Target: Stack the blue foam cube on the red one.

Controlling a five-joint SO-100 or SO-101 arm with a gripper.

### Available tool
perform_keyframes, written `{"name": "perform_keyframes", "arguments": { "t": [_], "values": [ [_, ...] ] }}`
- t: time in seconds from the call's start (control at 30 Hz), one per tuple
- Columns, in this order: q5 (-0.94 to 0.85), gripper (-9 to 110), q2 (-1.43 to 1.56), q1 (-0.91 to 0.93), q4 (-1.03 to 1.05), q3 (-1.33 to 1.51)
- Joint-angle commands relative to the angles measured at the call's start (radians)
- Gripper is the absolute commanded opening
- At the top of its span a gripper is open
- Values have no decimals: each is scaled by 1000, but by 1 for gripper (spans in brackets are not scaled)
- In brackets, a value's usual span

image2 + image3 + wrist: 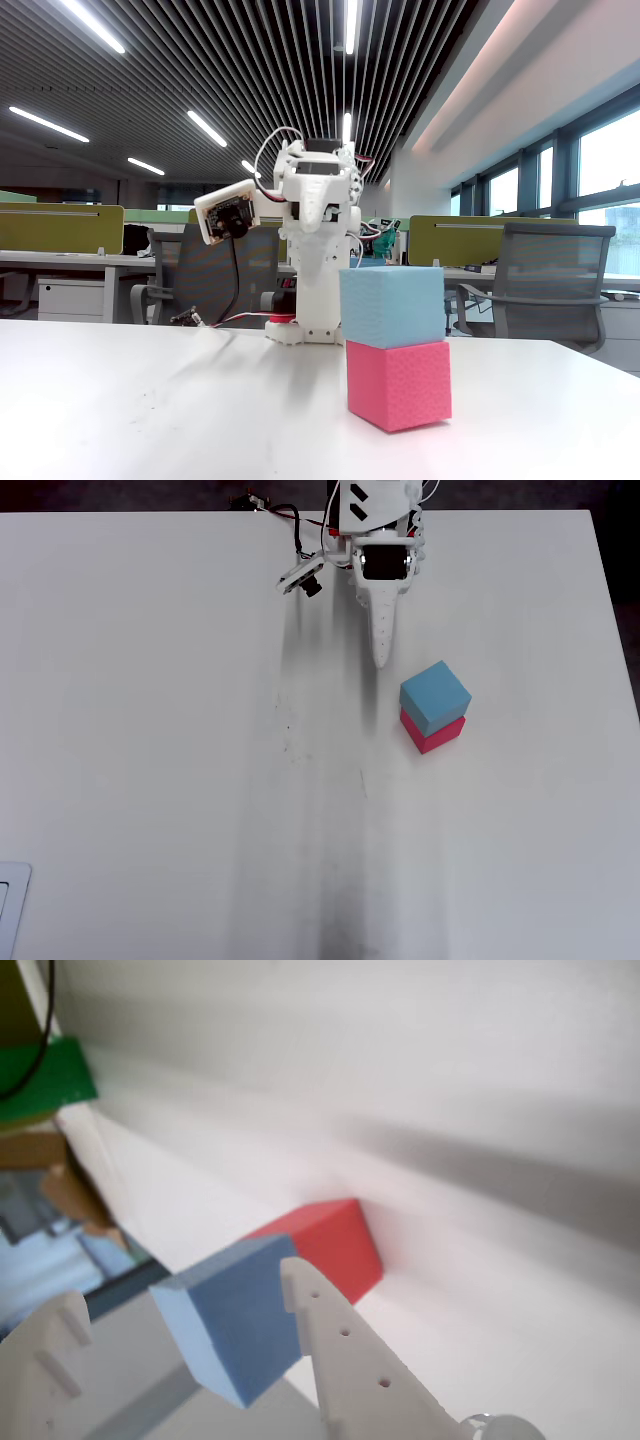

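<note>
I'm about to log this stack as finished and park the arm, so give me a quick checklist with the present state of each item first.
1. Blue foam cube sits on the red one: ok, seen in the fixed and overhead views.
2. Stack squarely aligned: not ok; the fixed view shows the blue cube offset toward the left, overhanging slightly.
3. Red cube flat on the table: ok.
4. Gripper clear of the stack: ok; the overhead view shows a gap between its tip and the blue cube.
5. Jaws empty: ok in the wrist view, nothing between the fingers.
6. Jaw state: the wrist view shows them apart, open.
</note>
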Motion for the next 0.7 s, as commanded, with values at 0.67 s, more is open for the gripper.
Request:
{"name": "perform_keyframes", "arguments": {
  "t": [0.67],
  "values": [
    [8, 24, 6, -2, -35, 9]
  ]
}}
